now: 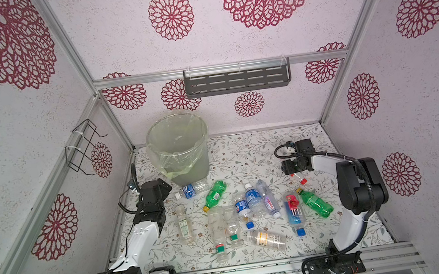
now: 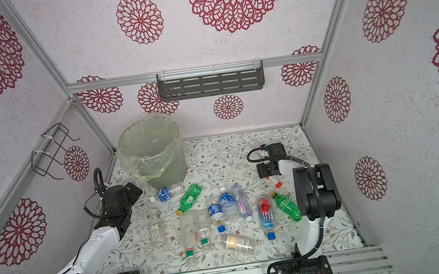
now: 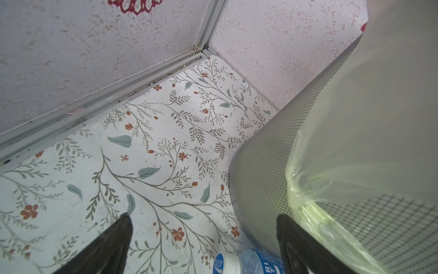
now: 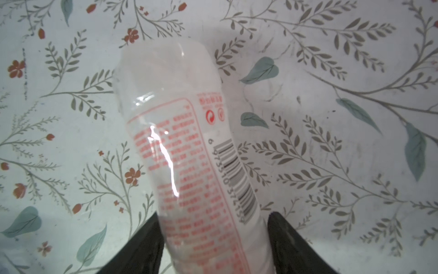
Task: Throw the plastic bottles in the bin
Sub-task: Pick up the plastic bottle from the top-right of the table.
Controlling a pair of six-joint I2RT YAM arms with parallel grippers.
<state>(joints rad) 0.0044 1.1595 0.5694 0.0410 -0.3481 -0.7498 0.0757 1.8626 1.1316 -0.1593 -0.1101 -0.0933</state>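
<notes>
- Right gripper (image 4: 213,218) straddles the clear red-printed bottle (image 4: 180,147) at the bottom of the right wrist view. The jaws are partly closed, with one finger against the bottle's side and the other just beside it. We cannot tell whether the squeeze is firm.
- That bottle lies flat on the floral table (image 1: 243,151), right of centre in a top view, and its red cap (image 1: 303,180) pokes out below the gripper.
- We count eleven other plastic bottles (image 1: 254,200) lying across the lower centre of both top views. They run from the blue-labelled bottle (image 1: 192,190) just beside the bin's foot to the green bottle (image 1: 315,203) at the right.
- The bin (image 1: 188,173) stands upright left of centre, with a clear liner (image 1: 178,160) folded over its rim. We see no bottle inside it.
- Left gripper (image 3: 203,237) is spread wide and holds nothing. It sits beside the bin's base, and the blue-labelled bottle's white cap shows between its fingers at the bottom edge of the left wrist view.
- We judge the task barely begun: no bottle is binned, the first pickup is in hand, and all twelve remain.
</notes>
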